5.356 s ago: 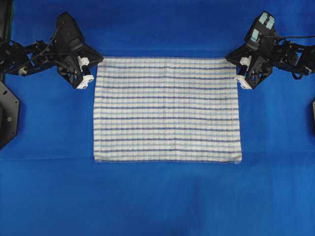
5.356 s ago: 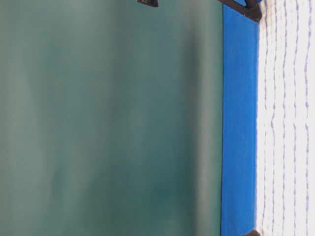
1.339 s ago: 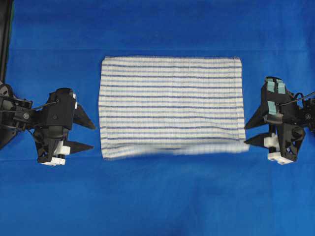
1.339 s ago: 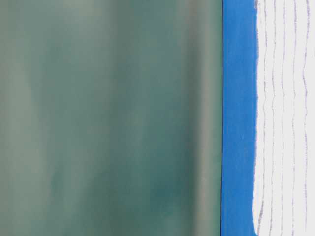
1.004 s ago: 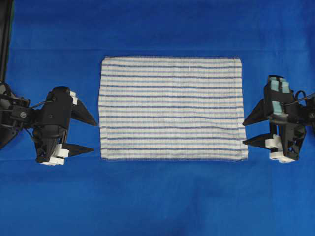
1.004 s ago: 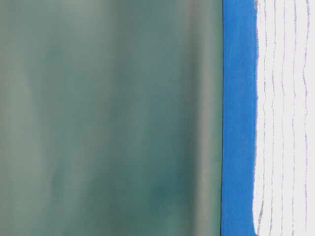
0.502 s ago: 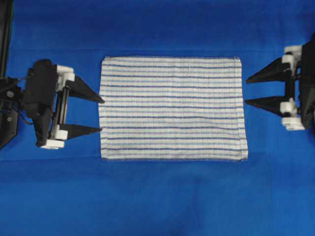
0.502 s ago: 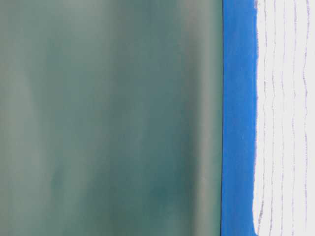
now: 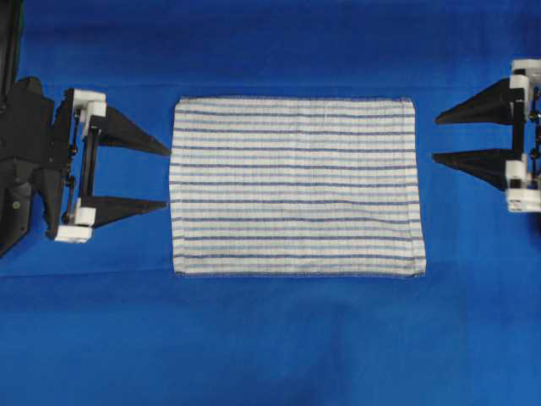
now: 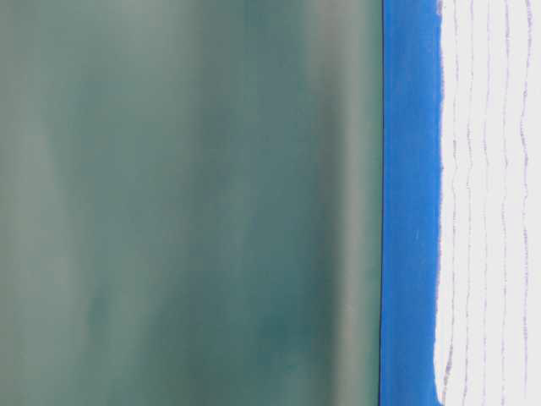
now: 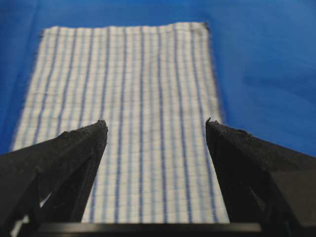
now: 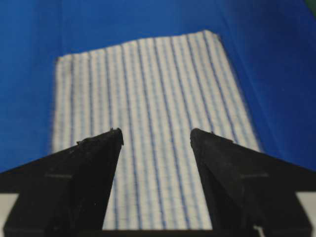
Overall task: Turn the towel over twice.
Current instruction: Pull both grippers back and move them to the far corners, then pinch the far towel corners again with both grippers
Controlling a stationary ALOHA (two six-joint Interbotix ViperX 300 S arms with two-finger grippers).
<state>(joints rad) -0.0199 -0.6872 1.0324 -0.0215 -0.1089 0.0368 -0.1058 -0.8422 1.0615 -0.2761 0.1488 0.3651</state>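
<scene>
Both sets of jaws are held wide apart and empty — the left gripper (image 9: 167,177) just off the towel's left edge, the right gripper (image 9: 434,138) a little clear of its right edge. The towel (image 9: 296,186) is laid flat and square mid-table on the blue table cover (image 9: 270,338). How many turns are completed cannot be told — with nothing gripped, either a turn is judged due or the task is finished.

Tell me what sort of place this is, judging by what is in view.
Probably a robot lab test bench, not a home. A plain blue table cover holds one flat striped towel, flanked by the open left gripper and open right gripper; a bare greenish backdrop stands behind.
</scene>
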